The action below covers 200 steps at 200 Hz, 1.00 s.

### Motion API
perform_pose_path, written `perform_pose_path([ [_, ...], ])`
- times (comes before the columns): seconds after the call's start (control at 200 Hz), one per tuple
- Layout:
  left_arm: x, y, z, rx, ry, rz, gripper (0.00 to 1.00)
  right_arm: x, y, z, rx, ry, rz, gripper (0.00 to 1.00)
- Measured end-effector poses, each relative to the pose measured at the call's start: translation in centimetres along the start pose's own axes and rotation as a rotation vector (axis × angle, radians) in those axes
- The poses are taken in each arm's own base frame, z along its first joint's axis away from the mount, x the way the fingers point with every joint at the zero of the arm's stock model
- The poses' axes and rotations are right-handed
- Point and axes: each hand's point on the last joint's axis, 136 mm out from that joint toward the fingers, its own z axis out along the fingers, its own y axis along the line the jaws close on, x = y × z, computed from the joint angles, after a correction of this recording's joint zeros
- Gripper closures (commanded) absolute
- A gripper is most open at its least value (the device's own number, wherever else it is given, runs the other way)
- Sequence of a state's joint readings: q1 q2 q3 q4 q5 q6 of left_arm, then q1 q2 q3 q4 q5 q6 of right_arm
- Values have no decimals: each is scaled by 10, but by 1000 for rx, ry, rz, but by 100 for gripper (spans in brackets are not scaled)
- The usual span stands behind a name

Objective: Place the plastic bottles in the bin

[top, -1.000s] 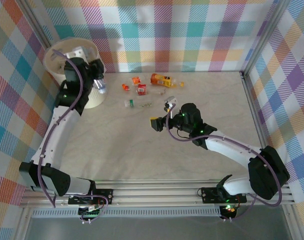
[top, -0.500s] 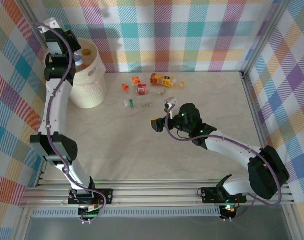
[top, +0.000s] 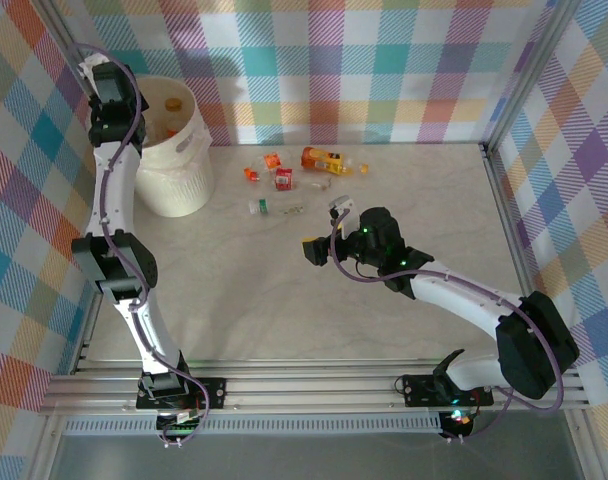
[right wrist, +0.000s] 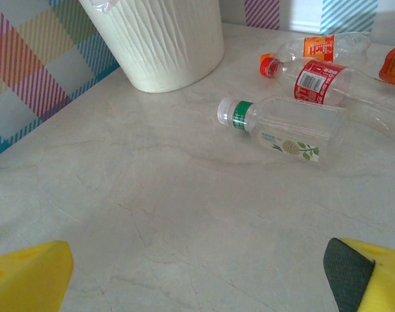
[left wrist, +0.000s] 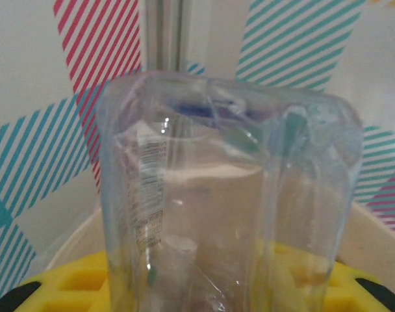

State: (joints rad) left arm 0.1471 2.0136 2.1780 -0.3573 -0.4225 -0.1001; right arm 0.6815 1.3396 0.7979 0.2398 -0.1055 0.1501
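A clear plastic bottle (left wrist: 230, 195) stands between the yellow fingers (left wrist: 61, 286) of my left gripper (left wrist: 204, 289), which is shut on it. In the top view this gripper (top: 117, 108) is raised at the far-left rim of the cream bin (top: 179, 180). More plastic bottles lie right of the bin: a green-capped one (right wrist: 282, 127), a red-labelled one (right wrist: 314, 78) and an orange-labelled one (right wrist: 321, 47). My right gripper (right wrist: 197, 276) hovers open over bare table a little short of them, nothing between its fingers.
An orange bottle (top: 322, 160) lies furthest right in the cluster. An orange-capped item (top: 172, 103) rests inside the bin. Checked walls close the table at the back and both sides. The right arm (top: 454, 290) stretches across the middle.
My left arm has swung up from the bin's front side to above its far-left rim, carrying the bottle. The right arm has not moved.
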Motion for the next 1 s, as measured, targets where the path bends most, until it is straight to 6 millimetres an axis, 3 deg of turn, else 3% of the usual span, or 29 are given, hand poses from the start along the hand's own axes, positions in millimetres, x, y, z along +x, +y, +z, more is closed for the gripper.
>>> perform_pose_path([
  [0.185,29,17,19,-81,71,17,49,3,-2,0,13,14,6,0],
  [0.34,41,25,26,-132,108,13,38,5,-5,-1,26,20,7,0],
  [0.785,38,28,19,-150,128,-49,2,-3,-8,-7,55,-5,4,0],
  [1.0,38,10,14,-39,165,-92,0,-4,-15,-7,98,-15,22,0],
])
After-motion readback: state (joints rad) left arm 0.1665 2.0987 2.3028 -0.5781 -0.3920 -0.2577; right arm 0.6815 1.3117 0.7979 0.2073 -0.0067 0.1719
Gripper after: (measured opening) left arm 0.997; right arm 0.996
